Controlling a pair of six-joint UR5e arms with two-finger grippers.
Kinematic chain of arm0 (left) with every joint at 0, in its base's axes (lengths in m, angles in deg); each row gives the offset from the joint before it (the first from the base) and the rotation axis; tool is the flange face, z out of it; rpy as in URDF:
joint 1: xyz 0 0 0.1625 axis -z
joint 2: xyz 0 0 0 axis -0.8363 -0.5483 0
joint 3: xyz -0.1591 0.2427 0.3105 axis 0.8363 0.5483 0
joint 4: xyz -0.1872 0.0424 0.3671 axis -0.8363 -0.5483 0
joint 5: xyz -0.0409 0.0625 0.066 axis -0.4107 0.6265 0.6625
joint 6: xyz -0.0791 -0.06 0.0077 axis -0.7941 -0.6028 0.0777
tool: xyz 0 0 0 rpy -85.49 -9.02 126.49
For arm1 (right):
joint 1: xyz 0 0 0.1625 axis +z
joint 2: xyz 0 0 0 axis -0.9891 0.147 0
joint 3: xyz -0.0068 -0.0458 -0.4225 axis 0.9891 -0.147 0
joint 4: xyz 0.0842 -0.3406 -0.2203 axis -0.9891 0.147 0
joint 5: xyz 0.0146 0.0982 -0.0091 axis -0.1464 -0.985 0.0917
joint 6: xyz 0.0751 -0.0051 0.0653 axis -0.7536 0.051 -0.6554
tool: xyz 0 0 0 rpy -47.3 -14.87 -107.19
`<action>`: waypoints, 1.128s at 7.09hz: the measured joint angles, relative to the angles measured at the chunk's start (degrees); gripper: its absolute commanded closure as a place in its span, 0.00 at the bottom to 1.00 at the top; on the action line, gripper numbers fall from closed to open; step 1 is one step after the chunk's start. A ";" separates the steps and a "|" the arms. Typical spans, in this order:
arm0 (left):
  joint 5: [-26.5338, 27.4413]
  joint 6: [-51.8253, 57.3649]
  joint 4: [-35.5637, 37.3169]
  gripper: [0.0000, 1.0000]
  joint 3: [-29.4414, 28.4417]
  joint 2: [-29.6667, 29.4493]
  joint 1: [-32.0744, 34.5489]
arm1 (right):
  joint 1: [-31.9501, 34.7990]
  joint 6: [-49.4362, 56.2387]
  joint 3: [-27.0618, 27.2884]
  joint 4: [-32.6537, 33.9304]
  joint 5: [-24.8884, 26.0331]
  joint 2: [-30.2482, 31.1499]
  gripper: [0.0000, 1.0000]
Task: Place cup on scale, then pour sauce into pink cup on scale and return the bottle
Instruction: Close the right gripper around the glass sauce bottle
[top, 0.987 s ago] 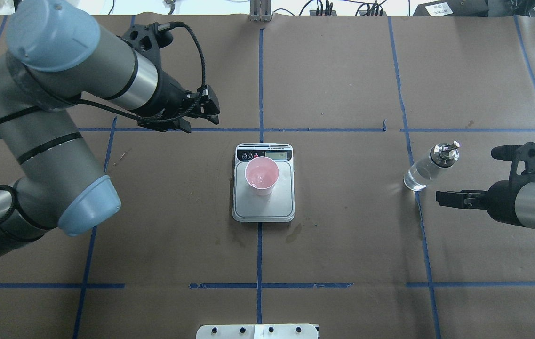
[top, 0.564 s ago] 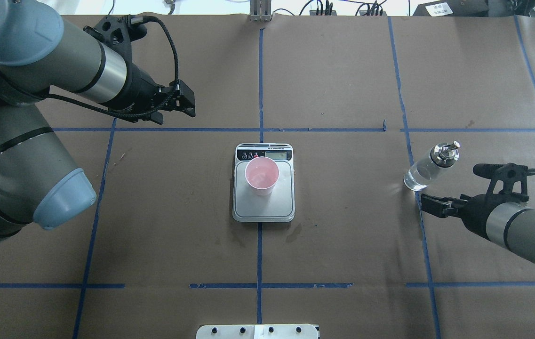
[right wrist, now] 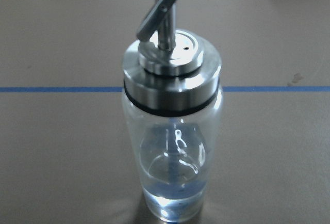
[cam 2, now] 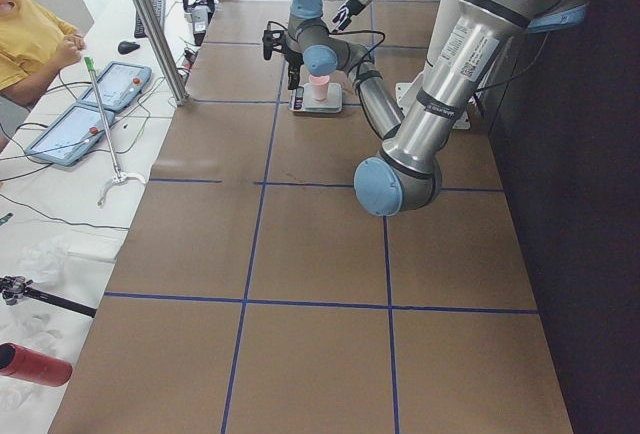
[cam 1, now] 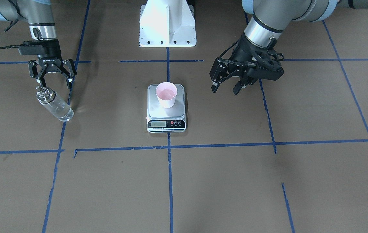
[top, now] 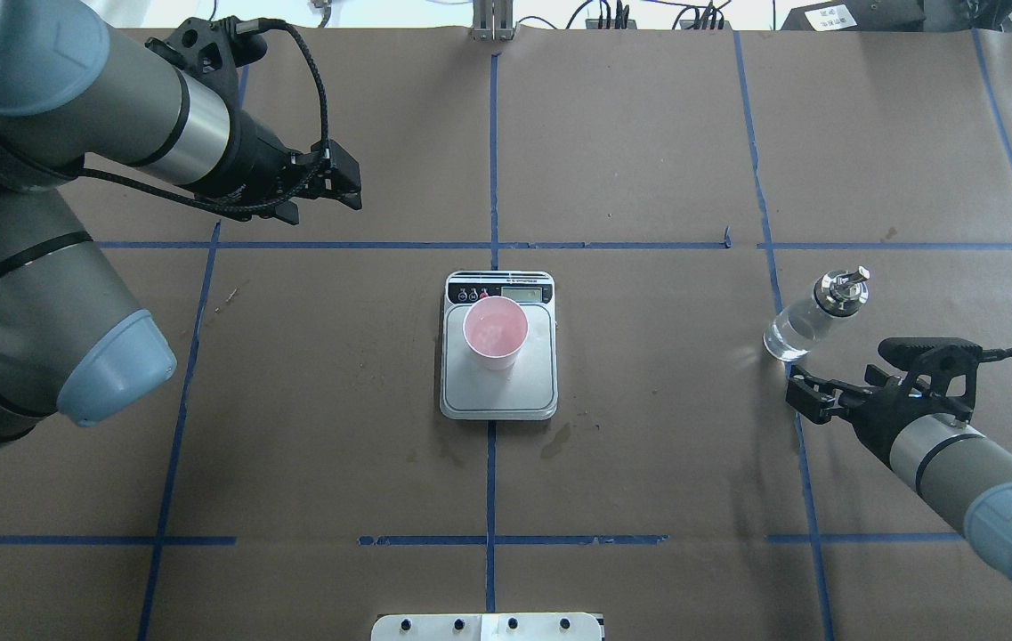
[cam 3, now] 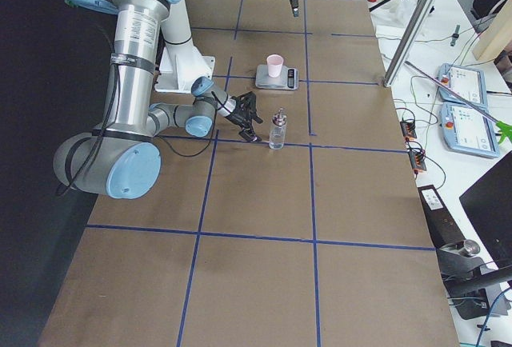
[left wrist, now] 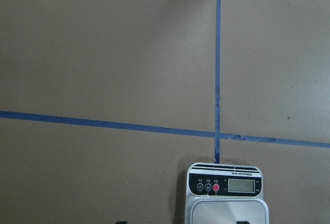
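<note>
Right pincer (cam 1: 55, 84), jaws apart, near bottle (cam 1: 56, 106)

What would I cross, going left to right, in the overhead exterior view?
Left end effector → cup on the scale → bottle. The right end effector falls within the bottle's span, so it is left unranked.

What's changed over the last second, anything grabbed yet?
The left end effector pulled back from the scale, toward the far left. The right end effector shifted toward the robot and inward, facing the bottle, open, gripping nothing. The cup, scale and bottle stayed put.
</note>
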State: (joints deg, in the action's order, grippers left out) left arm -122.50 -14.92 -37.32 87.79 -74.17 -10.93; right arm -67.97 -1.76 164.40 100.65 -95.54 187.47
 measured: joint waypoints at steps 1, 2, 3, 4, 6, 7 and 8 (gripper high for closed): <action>0.06 -0.03 -0.04 0.21 0.00 -0.04 -0.02 | -1.06 -0.24 -1.17 -0.07 4.43 -1.13 0.00; 0.09 -0.06 -0.06 0.20 0.02 -0.07 -0.03 | -1.88 -0.32 -2.01 -0.09 7.96 -1.89 0.00; 0.09 -0.11 -0.07 0.20 0.07 -0.15 -0.03 | -2.27 -0.35 -3.17 -0.31 10.03 -2.22 0.01; 0.08 -0.22 -0.07 0.19 0.17 -0.24 -0.03 | -2.39 -0.25 -4.80 -1.74 11.22 -2.42 0.02; 0.02 -0.54 -0.02 0.18 0.40 -0.43 -0.03 | -2.48 0.42 -8.89 -7.13 11.88 -2.99 0.02; 0.01 -0.61 0.03 0.17 0.53 -0.49 -0.03 | -2.48 0.93 -9.96 -8.40 12.03 -3.13 0.02; 0.01 -0.67 0.07 0.16 0.62 -0.52 -0.03 | -2.45 1.59 -10.45 -8.89 12.29 -3.48 0.02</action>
State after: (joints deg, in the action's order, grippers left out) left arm -122.49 -15.59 -37.24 88.41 -74.69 -10.96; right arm -70.42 -0.17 153.95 91.75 -83.25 183.99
